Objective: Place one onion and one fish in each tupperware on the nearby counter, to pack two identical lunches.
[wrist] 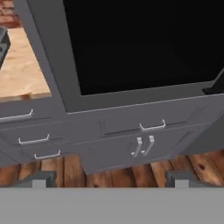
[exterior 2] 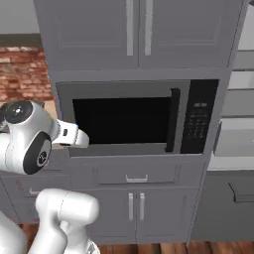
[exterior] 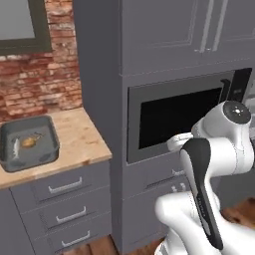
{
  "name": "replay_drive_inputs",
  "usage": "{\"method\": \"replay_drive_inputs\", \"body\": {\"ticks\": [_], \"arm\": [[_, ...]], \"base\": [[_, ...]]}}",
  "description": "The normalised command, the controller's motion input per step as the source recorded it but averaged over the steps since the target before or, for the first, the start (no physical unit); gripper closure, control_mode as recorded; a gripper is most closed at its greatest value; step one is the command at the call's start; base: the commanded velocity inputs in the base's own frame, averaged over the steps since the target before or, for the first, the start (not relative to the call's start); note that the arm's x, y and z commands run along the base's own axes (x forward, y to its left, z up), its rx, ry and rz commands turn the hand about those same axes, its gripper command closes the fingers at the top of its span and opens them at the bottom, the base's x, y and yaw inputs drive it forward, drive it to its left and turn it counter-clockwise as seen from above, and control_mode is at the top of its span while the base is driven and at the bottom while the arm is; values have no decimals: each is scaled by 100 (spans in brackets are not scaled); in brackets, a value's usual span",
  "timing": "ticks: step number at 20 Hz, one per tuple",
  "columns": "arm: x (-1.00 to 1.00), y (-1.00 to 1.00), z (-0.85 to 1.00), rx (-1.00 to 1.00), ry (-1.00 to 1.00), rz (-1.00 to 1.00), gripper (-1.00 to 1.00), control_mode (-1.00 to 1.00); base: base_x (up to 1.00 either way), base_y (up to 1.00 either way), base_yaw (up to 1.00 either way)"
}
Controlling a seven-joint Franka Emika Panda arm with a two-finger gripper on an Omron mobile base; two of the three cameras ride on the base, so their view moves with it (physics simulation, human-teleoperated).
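While facing the microwave (exterior 2: 129, 119), the claw (wrist: 107, 179) gapes wide, empty
Lower left of the left base frame: grey tray (exterior: 29, 143) on bench (exterior: 79, 139)

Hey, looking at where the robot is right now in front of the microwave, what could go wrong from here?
1. The open hand faces the cabinet drawers under the microwave, away from the counter, so a forward reach may hit the cabinet front.
2. The grey tray sits at the counter's far left; swinging the arm over might knock it.
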Motion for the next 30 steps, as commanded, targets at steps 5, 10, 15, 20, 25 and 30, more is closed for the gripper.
{"method": "replay_drive_inputs", "body": {"ticks": [5,10,15,20,25,30], "arm": [[0,0,0,0,0,0,-100,100],[0,0,0,0,0,0,-100,100],[0,0,0,0,0,0,-100,100],[0,0,0,0,0,0,-100,100],[0,0,0,0,0,0,-100,100],[0,0,0,0,0,0,-100,100]], "base": [[12,-100,-22],[32,-100,-18],[61,-100,-14],[69,-100,-7],[72,-60,1],[95,-8,14]]}}
